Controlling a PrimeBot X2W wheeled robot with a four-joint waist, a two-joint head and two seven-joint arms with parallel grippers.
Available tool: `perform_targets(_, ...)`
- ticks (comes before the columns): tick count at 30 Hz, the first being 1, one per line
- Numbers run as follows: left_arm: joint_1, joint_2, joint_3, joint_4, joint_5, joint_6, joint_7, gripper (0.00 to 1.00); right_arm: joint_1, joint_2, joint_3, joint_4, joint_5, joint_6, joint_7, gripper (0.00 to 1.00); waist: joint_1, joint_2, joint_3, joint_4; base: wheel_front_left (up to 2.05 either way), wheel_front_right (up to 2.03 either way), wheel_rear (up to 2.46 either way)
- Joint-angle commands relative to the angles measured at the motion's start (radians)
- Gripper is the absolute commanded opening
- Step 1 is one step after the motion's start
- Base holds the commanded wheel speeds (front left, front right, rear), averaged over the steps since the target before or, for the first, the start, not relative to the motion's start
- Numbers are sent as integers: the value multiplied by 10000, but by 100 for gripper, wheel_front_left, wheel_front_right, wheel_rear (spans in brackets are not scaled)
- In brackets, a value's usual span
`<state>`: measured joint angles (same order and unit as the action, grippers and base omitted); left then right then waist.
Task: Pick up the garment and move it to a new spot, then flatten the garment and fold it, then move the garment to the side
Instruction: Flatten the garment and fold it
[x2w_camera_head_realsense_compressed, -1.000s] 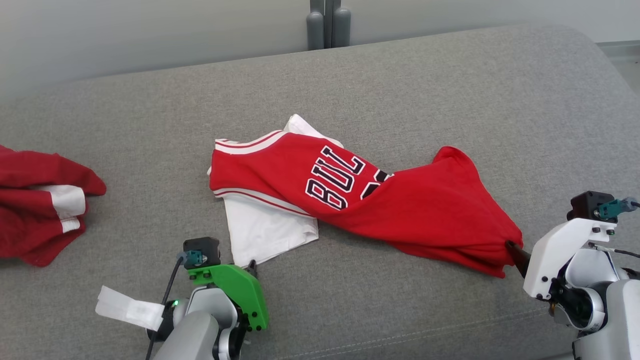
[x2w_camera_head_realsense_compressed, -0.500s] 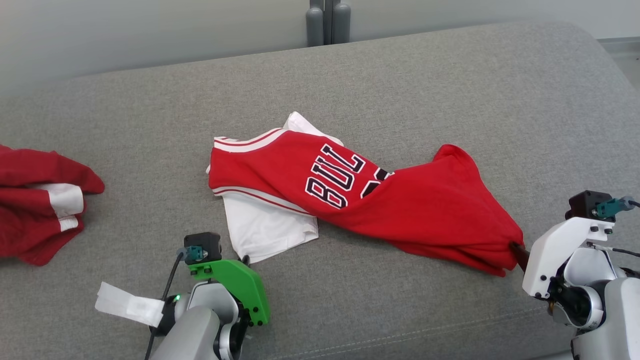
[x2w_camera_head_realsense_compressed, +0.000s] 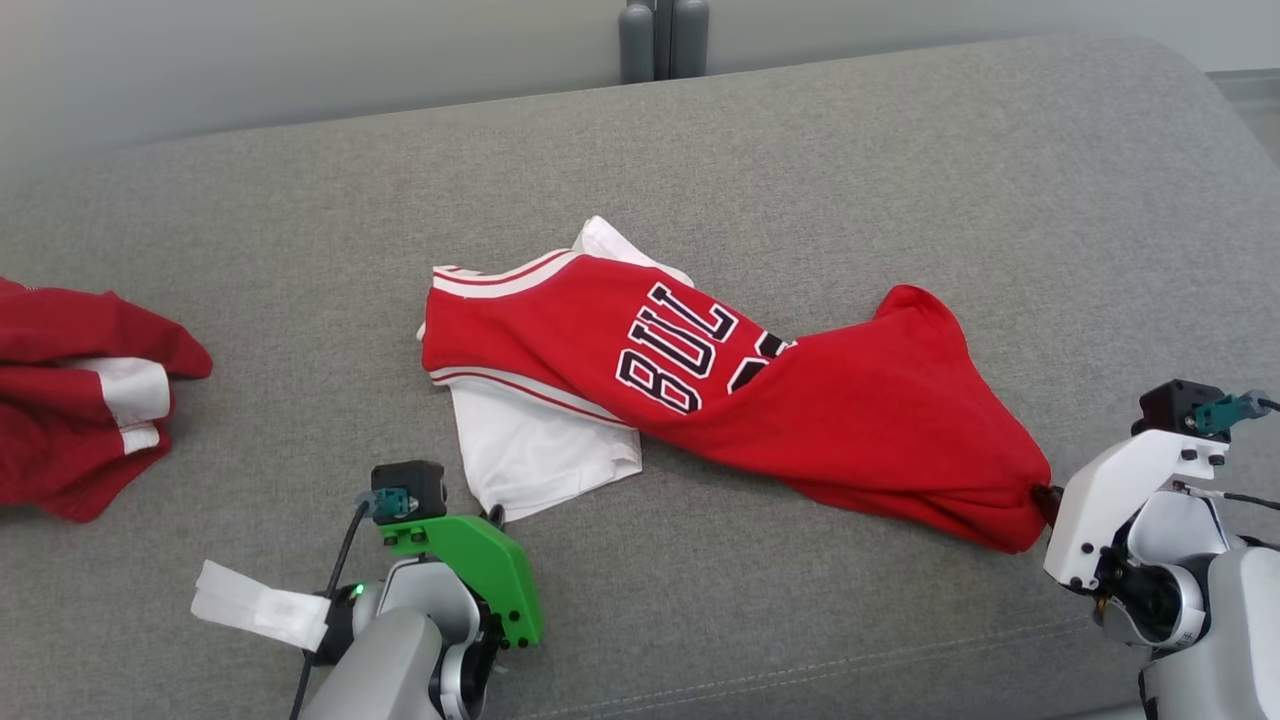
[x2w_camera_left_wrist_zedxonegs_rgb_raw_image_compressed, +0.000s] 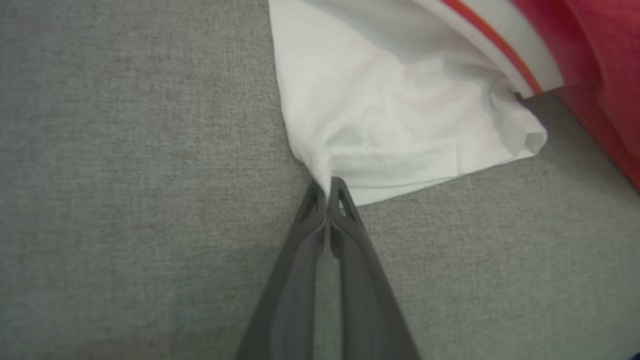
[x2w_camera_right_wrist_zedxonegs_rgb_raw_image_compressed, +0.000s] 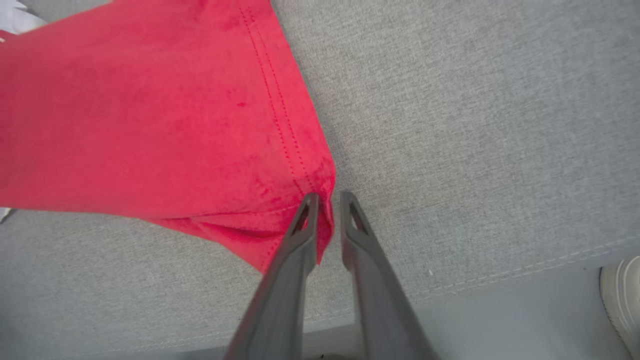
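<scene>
Soft, limp garment (x2w_camera_head_realsense_compressed: 850, 420) pinched at white corner by closed left gripper (x2w_camera_left_wrist_zedxonegs_rgb_raw_image_compressed: 329, 184); right gripper (x2w_camera_right_wrist_zedxonegs_rgb_raw_image_compressed: 327, 197) astride red hem, clamp uncertain.

2 garments: red-and-white jersey (x2w_camera_head_realsense_compressed: 700, 390), centre; red garment (x2w_camera_head_realsense_compressed: 70, 400), nine o'clock. 2 hands: left hand (x2w_camera_head_realsense_compressed: 495, 516), seven o'clock; right hand (x2w_camera_head_realsense_compressed: 1045, 497), four o'clock. 1 grey couch (x2w_camera_head_realsense_compressed: 900, 150).

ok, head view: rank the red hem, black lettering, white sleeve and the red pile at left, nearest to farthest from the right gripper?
From the right gripper:
1. red hem, at its fingertips, lower right.
2. black lettering, centre of the garment.
3. white sleeve, left of centre.
4. red pile, far left edge.
</scene>
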<state>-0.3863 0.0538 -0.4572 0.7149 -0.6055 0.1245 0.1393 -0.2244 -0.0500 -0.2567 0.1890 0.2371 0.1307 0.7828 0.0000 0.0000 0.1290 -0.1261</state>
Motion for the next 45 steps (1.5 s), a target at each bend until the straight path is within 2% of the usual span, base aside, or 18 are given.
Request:
perform_targets(1,-118,78,-43,75,-16,66,32,0,-105,-10,2,64,77,0,-45,18,0,0,16,17,0,0,0)
perform_targets(2,-111,84,-51,76,-19,72,39,0,-109,-10,26,107,108,0,-65,3,0,0,19,22,0,0,0)
perform_targets(3,-109,93,-58,79,-21,84,37,0,-123,-10,42,154,155,0,-83,0,0,0,19,25,0,0,0)
perform_targets(13,-187,127,257,-334,-323,19,-561,0,-223,-10,117,98,585,0,-434,0,0,0,-232,-2,0,0,0)
perform_targets(21,-284,231,833,-1403,-688,120,-1163,0,-348,-11,196,-140,1642,0,-574,0,0,0,-570,81,0,0,0)
perform_targets(29,-409,552,1264,-2922,-719,623,-1377,0,-785,-13,461,-383,3085,0,-843,0,0,0,-849,147,0,0,0)
perform_targets(34,-639,811,1600,-3729,-599,950,-1616,0,-1354,-5,781,-402,2960,0,-1053,0,0,0,-978,116,0,0,0)
perform_targets(43,-1068,1060,1889,-4226,-599,1148,-1726,0,-2212,-11,1372,-185,2825,0,-1282,0,0,0,-1204,-62,0,0,0)
perform_targets(45,-1107,1055,1982,-4247,-684,1230,-1698,0,-2452,-4,1927,-57,2772,0,-1225,0,0,0,-1136,-155,0,0,0)
